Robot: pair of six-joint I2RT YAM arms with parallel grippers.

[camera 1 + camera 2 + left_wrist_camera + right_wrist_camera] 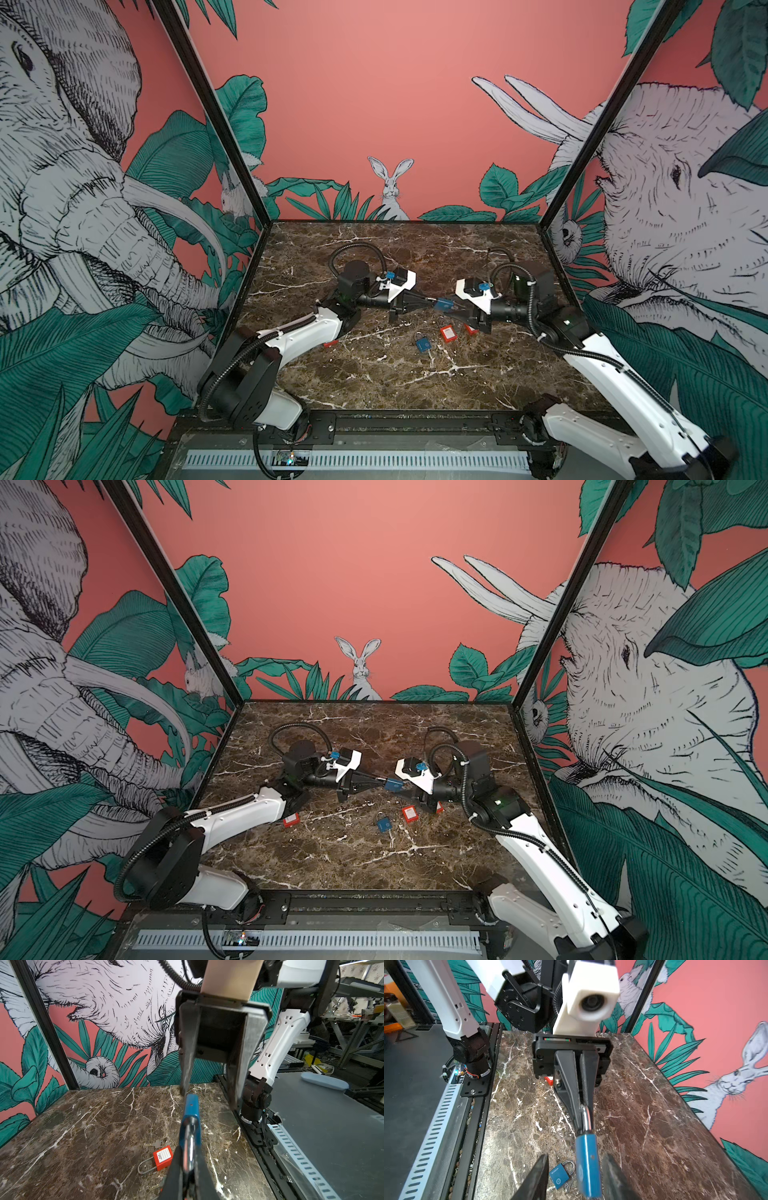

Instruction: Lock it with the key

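The blue padlock (587, 1163) hangs in the air between the arms. The left gripper (583, 1108) is clamped on its steel shackle (190, 1147), and the right gripper (208, 1098) stands with jaws apart on both sides of the body, seemingly not pressing it. Treat it as small, hard, dense and smooth (it may swivel in the pinch), so take it by the flat faces of the body. Under it on the table (374, 382) lie a second blue padlock (559, 1175) with keys (566, 1187), a red padlock (163, 1157) and a loose key (155, 1144); mind them if you lower.
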